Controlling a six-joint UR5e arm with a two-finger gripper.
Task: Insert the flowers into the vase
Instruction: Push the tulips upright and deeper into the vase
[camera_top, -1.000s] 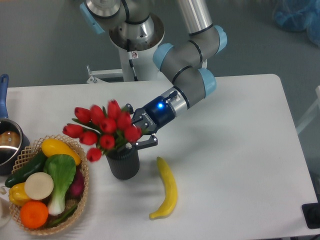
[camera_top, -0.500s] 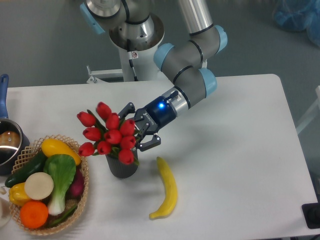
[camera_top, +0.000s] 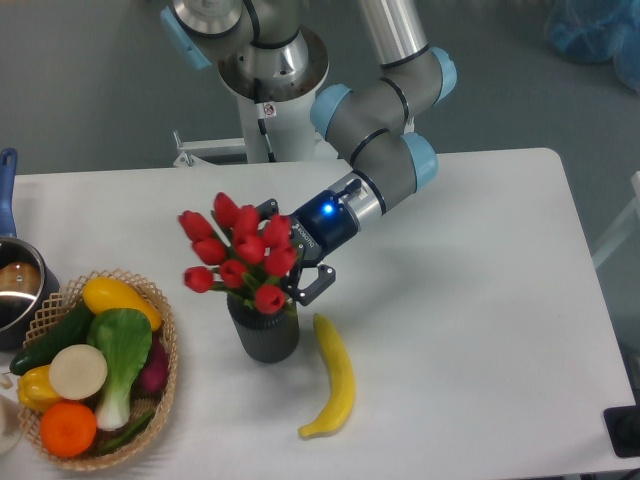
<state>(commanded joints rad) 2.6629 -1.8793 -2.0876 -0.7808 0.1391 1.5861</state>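
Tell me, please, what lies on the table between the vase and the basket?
Nothing: in the camera view, only bare white table separates the vase from the basket. The banana lies on the vase's other side.

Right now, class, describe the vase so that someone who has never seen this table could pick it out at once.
On the white table, look just right of the wicker basket of vegetables and left of the yellow banana. There stands the vase, a dark grey ribbed cylinder. It alone has the red tulips rising from it, with the gripper beside the blooms.
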